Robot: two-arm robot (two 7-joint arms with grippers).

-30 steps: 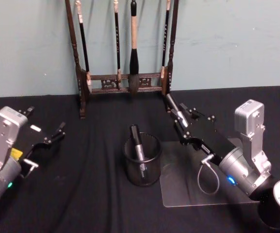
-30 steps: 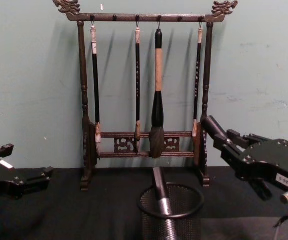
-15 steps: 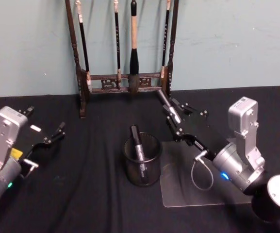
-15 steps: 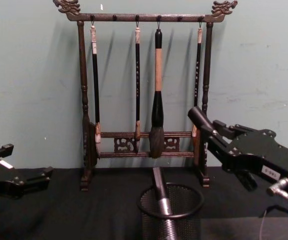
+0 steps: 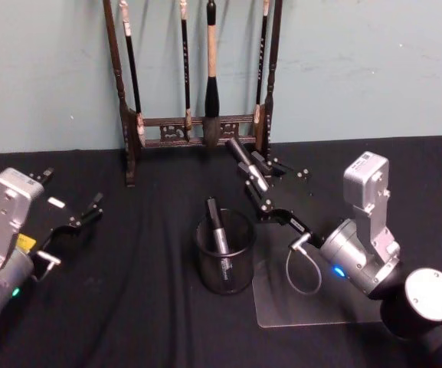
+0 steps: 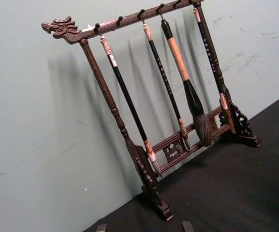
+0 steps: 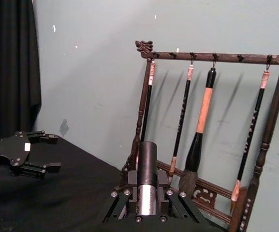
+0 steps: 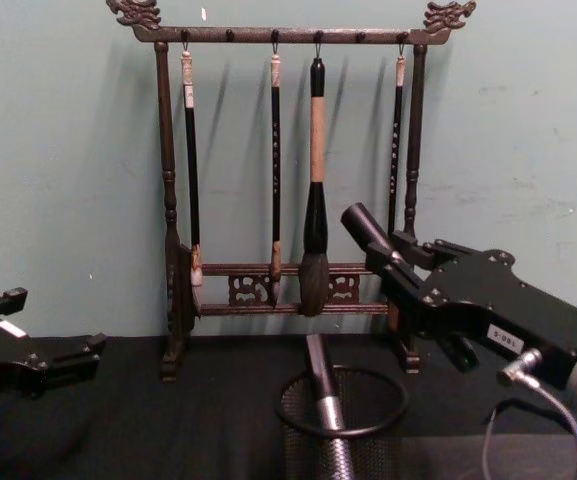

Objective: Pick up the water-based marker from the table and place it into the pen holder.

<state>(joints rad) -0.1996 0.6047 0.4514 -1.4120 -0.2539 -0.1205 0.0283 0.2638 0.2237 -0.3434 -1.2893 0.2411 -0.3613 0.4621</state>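
The right gripper (image 5: 257,188), clamped on a black-and-silver water-based marker (image 5: 240,157), holds it tilted above and just behind the black mesh pen holder (image 5: 205,264), where another marker (image 5: 219,234) leans, while the left gripper (image 7: 58,152) rests wide open and empty, well to the holder's left.

The pen holder (image 5: 224,264), at the centre of the head view, is seen to be black wire mesh with a smooth rim. The water-based marker (image 7: 147,180) is shown with a matt black cap and a glossy silvery barrel. The worktop (image 5: 129,307) is covered in matt black cloth. A clear, glossy plastic sheet (image 5: 282,308) is laid at lower right. The rack (image 8: 165,200) is made of dark polished wood.
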